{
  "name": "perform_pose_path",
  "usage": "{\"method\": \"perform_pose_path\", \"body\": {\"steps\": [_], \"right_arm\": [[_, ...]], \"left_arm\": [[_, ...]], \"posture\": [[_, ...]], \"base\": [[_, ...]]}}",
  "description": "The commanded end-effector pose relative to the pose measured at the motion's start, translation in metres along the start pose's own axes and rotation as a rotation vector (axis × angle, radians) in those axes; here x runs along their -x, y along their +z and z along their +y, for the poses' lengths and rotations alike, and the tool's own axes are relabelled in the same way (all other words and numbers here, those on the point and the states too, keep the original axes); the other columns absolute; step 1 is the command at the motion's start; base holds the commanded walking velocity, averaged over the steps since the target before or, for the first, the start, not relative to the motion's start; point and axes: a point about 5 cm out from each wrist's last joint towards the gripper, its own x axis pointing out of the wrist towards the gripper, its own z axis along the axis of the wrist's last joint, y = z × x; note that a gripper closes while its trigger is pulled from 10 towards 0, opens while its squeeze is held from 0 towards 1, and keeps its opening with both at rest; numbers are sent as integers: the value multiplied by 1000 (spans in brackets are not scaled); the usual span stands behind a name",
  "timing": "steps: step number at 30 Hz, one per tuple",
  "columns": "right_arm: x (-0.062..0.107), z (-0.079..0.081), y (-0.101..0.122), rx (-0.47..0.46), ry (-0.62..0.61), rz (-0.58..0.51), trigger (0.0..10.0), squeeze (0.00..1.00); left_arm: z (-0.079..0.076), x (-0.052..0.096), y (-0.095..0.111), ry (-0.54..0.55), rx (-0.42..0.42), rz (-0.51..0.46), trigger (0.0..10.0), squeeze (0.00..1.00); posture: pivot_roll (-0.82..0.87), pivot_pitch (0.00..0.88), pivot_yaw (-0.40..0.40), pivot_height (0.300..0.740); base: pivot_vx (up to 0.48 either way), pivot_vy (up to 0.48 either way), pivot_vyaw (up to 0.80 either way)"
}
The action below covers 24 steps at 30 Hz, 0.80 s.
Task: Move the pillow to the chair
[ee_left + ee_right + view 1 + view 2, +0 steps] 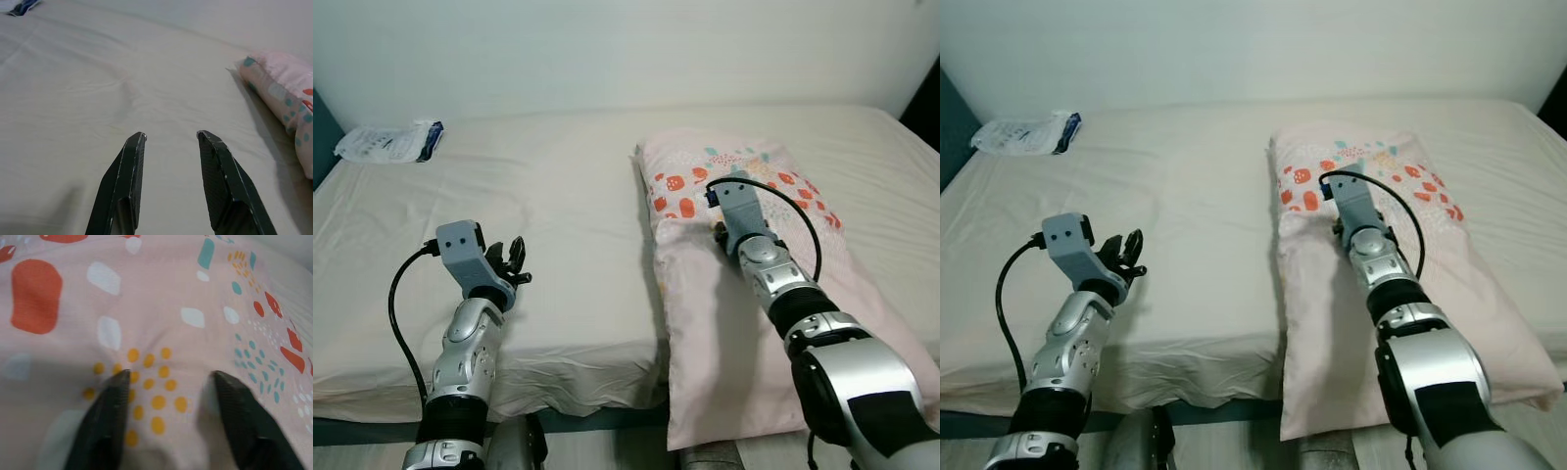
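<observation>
A pink pillow with red, teal and orange spots lies on the right side of the bed, its near end hanging over the bed's front edge. My right gripper is open and presses its fingertips into the patterned fabric near the pillow's far end; the cloth bulges between the two fingers. My left gripper is open and hovers low over bare sheet, well to the left of the pillow.
A white and blue plastic packet lies at the bed's far left corner. A pale wall runs behind the bed. A dark headboard edge shows at far left. The sheet between the left gripper and the pillow is bare.
</observation>
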Motion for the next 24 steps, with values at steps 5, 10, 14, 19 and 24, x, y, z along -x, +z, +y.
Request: {"method": "perform_pose_path", "body": {"steps": [5, 10, 14, 19, 24], "right_arm": [[0, 1, 17, 454, -14, -128, 10000, 1000], [2, 10, 30, 581, 16, -223, 10000, 1000], [12, 45, 58, 887, 87, -475, 10000, 1000], [18, 63, 63, 939, 142, -552, 10000, 1000], [28, 93, 76, 789, 263, -636, 10000, 1000]], "left_arm": [[4, 1, -5, 22, -12, 16, 10000, 0], [3, 1, -5, 24, -12, 16, 10000, 0], [3, 0, -6, 26, -18, 17, 10000, 0], [3, -1, -6, 24, -21, 17, 10000, 0], [4, -2, -3, 21, -40, 10, 10000, 0]], "posture": [[-99, 90, -3, 582], [-99, 93, -2, 582], [-105, 97, 6, 582], [-106, 99, 8, 582], [-96, 101, -1, 582]], "base": [[0, 0, 0], [0, 0, 0], [0, 0, 0], [0, 0, 0], [0, 0, 0]]}}
